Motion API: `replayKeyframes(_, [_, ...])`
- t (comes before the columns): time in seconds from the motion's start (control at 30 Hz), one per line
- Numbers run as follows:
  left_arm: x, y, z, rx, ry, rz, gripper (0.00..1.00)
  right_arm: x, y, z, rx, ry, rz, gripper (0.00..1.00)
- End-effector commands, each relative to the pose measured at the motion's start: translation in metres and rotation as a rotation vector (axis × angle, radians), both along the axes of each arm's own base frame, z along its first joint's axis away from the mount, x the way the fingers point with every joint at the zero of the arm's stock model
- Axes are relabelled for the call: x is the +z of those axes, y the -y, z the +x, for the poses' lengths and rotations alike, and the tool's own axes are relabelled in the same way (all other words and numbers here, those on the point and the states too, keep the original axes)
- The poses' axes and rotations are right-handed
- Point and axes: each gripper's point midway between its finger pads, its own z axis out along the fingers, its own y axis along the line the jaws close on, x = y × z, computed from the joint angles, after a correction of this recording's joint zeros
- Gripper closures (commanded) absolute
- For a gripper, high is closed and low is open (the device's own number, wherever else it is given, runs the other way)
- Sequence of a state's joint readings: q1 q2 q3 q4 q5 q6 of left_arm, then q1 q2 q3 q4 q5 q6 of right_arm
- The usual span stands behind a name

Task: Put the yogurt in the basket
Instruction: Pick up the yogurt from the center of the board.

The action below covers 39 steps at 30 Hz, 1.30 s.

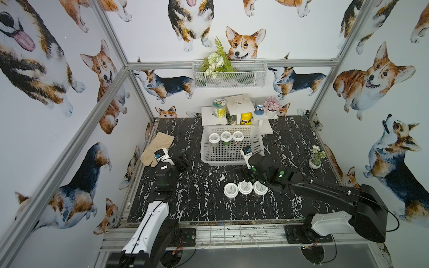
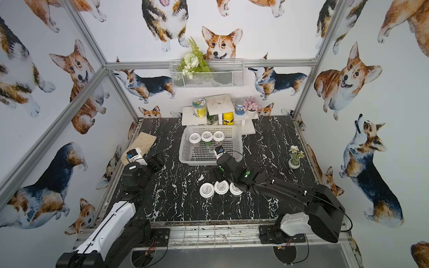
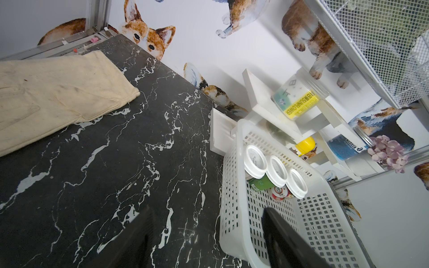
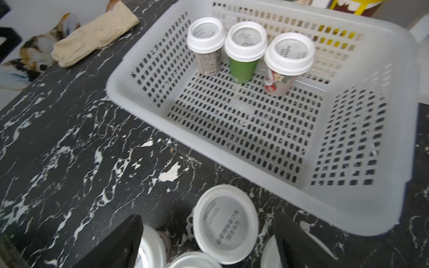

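Right jaws wide, yogurt cup (image 4: 225,224) between, apparently untouched.

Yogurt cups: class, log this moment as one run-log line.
right gripper: open, flanking one yogurt cup, ungripped | left gripper: open, empty | basket: three yogurt cups along far wall | table: more cups waiting

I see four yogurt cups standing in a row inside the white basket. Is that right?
Not four. Three yogurt cups stand in a row inside the white basket, as the right wrist view shows.
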State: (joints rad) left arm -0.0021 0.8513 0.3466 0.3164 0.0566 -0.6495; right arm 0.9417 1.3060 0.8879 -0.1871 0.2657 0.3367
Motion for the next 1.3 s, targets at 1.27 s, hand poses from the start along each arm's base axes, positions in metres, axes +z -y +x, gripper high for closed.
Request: replayKeyframes(1.27, [0.010,-0.001,-0.001,0.001,0.038,0.006,0.23,-0.064,-0.046,-0.084,0.225,-0.168,-0.250,0.24])
